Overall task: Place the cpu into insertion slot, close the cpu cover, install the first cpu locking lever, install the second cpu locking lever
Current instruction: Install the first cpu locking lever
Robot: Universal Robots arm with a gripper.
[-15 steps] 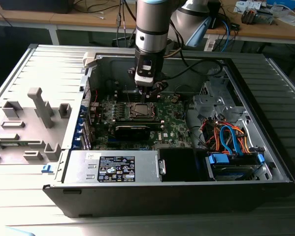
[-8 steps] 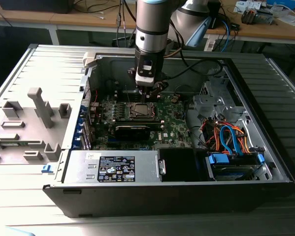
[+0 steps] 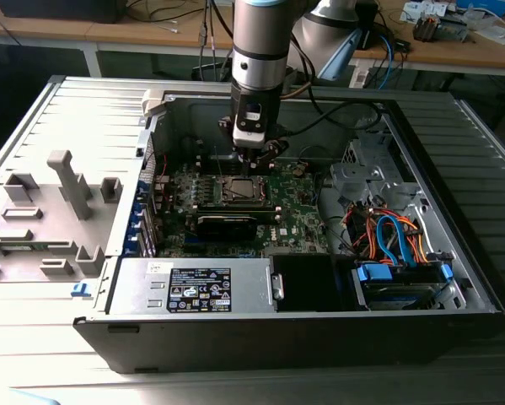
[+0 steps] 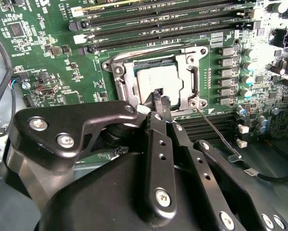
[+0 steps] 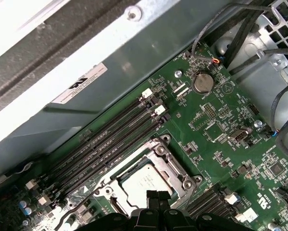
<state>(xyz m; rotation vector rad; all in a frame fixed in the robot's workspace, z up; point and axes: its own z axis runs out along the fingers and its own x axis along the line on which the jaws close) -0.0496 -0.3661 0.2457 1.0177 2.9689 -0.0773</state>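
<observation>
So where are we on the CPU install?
Done: the cpu is seated, and the cpu cover lies closed around it. In hand: the gripper, shut, has its tips at the cover's edge and holds nothing I can make out. Left: one locking lever sticks out free past the cover's corner, not latched. I cannot tell the other lever's state.
</observation>
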